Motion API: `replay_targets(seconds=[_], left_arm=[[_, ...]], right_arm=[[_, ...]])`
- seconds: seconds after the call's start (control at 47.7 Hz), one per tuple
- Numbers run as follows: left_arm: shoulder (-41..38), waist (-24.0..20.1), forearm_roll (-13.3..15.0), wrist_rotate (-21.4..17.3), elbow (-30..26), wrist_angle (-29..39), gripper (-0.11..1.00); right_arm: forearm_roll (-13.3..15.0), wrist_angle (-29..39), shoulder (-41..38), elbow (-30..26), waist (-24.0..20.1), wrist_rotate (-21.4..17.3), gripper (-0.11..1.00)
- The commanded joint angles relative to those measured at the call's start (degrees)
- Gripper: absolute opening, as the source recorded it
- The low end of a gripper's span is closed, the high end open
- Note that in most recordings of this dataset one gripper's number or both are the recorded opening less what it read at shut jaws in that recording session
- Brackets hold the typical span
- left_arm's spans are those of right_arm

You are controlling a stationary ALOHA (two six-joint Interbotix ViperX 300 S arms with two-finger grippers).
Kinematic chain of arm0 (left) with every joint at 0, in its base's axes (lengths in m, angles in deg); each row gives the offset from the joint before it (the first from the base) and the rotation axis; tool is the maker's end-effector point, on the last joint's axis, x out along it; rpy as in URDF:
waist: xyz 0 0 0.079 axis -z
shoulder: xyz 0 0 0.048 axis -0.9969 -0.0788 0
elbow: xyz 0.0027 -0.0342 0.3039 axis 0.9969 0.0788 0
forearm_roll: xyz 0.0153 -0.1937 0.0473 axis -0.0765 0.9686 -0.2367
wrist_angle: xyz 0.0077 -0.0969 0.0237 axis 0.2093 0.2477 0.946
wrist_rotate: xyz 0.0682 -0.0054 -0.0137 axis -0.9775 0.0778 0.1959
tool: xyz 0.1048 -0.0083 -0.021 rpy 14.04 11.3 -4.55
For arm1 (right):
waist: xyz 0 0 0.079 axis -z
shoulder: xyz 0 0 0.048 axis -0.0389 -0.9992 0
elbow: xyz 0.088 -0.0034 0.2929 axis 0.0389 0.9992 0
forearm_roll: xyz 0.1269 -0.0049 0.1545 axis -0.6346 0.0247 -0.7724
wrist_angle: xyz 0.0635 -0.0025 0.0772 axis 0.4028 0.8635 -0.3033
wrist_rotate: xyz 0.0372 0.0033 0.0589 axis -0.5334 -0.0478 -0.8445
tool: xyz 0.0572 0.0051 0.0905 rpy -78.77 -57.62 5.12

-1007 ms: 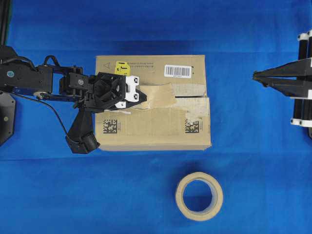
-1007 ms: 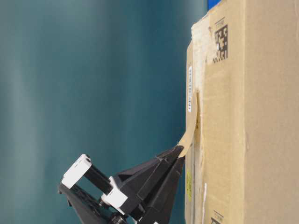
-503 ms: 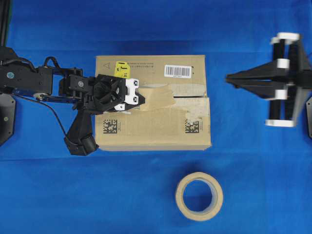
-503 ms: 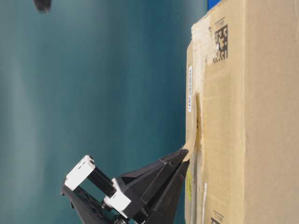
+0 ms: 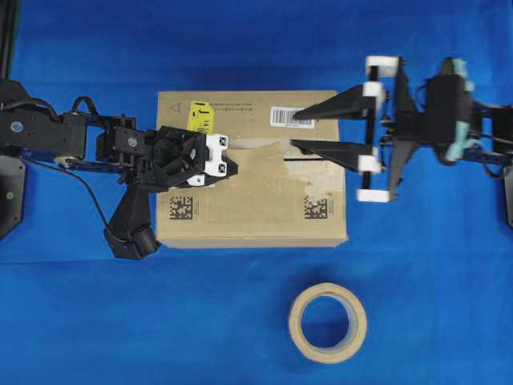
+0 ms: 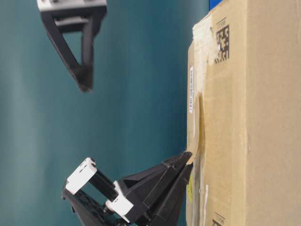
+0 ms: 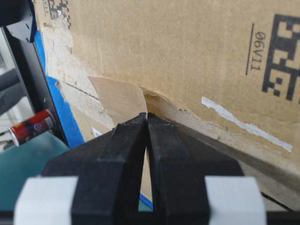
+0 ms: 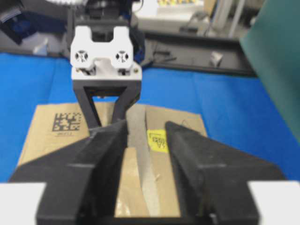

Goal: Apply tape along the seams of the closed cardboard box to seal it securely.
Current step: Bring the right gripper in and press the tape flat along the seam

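The blue counter (image 5: 240,321) carries the cardboard box (image 5: 240,216). At its nine o'clock the left claw (image 5: 232,167) pinches the tape (image 5: 256,156) over the seams (image 5: 313,159). At three o'clock the right claw (image 5: 295,130) gapes, seemingly above. Teal backdrop (image 6: 117,94) behind.

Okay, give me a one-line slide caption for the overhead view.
Left gripper pinches the tape over the cardboard box seam while the open right gripper hovers above.
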Motion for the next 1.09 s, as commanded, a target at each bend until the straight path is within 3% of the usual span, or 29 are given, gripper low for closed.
replay_targets(seconds=[0.0, 1.069], left_arm=[[1.2, 0.2, 0.1, 0.1, -0.4, -0.3, 0.00], [-0.2, -1.4, 0.1, 0.2, -0.4, -0.3, 0.00]], right_arm=[[-0.2, 0.8, -1.3, -2.6, 0.3, -0.1, 0.42], [-0.1, 1.4, -16.4, -2.9, 0.5, 0.1, 0.42]])
